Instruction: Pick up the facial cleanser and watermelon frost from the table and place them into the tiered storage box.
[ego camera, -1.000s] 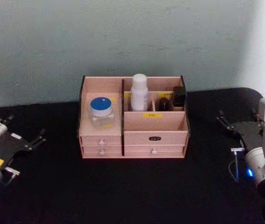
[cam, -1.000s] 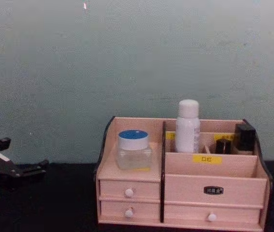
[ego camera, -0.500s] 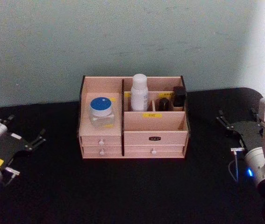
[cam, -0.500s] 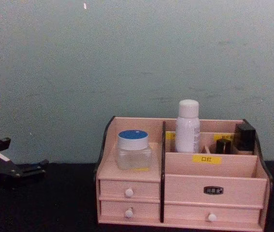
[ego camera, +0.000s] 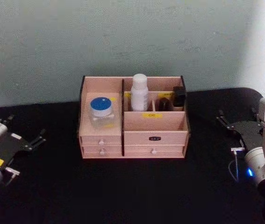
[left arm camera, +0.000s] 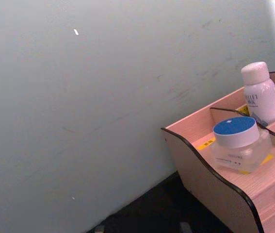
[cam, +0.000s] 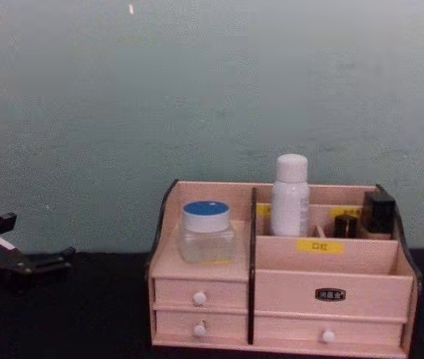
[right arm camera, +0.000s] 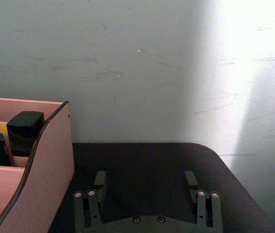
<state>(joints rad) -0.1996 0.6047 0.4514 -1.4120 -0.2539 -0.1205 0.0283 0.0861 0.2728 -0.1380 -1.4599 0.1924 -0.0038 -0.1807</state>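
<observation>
Barely any change from a second ago: my left gripper (ego camera: 27,142) and everything else have stayed put. Left gripper sits low over the black table (ego camera: 132,186), fingers apart, holding nothing. Storage box (ego camera: 132,135) is well off to its right and a bit ahead. Right gripper (ego camera: 237,126) is parked on the far side of the box, fingers spread wide, also empty; the box's dark-edged side wall (right arm camera: 40,179) is just to its left. In the box: clear jar with blue lid (ego camera: 101,111) in the left compartment, nearer my left gripper; white bottle (ego camera: 139,92) upright in the back row just past the divider; two small dark containers (ego camera: 179,96) in the back slots nearest my right gripper.
</observation>
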